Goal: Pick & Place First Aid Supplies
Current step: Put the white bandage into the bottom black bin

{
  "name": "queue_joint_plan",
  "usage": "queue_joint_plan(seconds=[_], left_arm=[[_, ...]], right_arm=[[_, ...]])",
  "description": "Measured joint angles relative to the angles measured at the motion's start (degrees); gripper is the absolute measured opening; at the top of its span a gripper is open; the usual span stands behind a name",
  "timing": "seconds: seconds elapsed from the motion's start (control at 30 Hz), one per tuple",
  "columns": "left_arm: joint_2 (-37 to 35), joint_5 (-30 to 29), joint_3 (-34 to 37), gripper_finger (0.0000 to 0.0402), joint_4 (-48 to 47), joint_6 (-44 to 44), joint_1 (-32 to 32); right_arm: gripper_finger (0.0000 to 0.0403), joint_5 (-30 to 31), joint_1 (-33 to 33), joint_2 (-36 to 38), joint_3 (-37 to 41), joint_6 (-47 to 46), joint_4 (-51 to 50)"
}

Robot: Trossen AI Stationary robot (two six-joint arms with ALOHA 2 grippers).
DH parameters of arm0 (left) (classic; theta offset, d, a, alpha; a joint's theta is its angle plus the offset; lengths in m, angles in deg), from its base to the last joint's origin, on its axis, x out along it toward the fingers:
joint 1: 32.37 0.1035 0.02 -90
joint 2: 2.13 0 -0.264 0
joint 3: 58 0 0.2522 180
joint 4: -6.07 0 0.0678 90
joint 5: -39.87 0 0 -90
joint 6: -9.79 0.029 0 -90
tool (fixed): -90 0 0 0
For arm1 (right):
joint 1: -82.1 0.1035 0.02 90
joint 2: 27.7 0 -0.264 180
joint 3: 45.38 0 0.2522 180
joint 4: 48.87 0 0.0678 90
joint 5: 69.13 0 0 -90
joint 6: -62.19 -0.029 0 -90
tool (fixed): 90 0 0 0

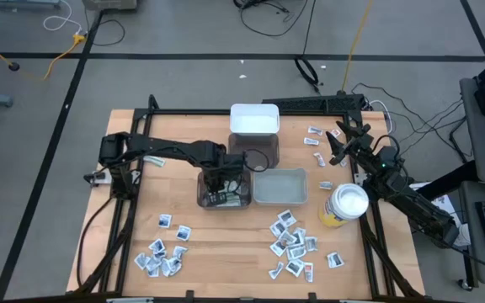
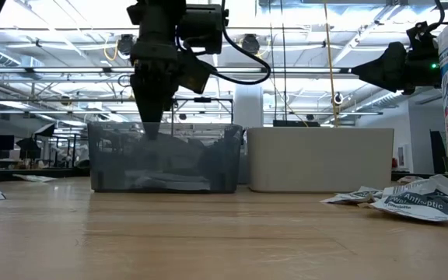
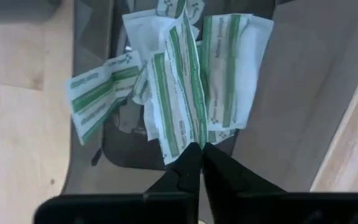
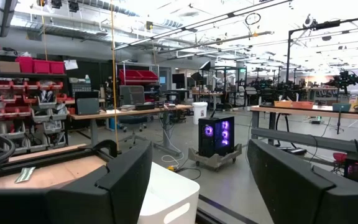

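We record the first aid supplies in three lots. The first is a bunch of white packets with green stripes, lying inside the dark translucent bin at the middle of the bench. In the left wrist view the left gripper has its fingers drawn almost together at the lower edge of one striped packet; we cannot tell whether the tips pinch it or only touch it. In the low view the bin's smoky wall blurs its contents to pale shapes.

The second lot is a loose cluster of small square sachets on the near-left of the bench, and the third a larger scatter on the near-right. A few more packets lie at the far right. Their print is too small to read from above; in the low view one near packet reads partly as "Antiseptic".

We list further containers: a clear bin just beside the dark one, empty; a second dark bin behind; and a white bin at the far edge. A yellow wipes canister with a white lid stands at the right, cut off by the frame in the low view.

The right gripper waits above the far-right corner, fingers wide apart and holding nothing.
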Motion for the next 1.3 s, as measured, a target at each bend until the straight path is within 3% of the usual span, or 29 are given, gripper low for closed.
queue_joint_plan(seconds=[0.1,0.4,0.6,0.8,1.1,1.3], left_arm=[[0.0,-0.53,0.0,0.007,-0.19,0.81,0.0],[0.0,0.81,0.0,0.0246,-0.51,3.4,0.45],[-2.73,0.88,-0.04,0.031,-3.21,5.07,2.38],[-5.61,0.91,-0.04,0.0332,-7.98,9.74,4.86],[-9.64,-5.48,-0.07,0.0315,-14.35,22.64,9.13],[-11.55,-6.44,1.03,0.0308,-15.44,20.73,15.42]], right_arm=[[0.0263,0.01,-0.02,0.0,-0.02,0.0,-0.01],[0.0263,0.01,-0.02,0.0,0.0,0.0,-0.02],[0.0263,0.01,0.0,-0.01,-0.02,0.0,0.0],[0.0263,0.0,-0.02,0.0,-0.02,0.0,0.04],[0.0263,0.01,-0.01,0.01,-0.01,0.0,0.0],[0.0263,0.01,-0.02,0.01,0.0,0.0,0.0]])
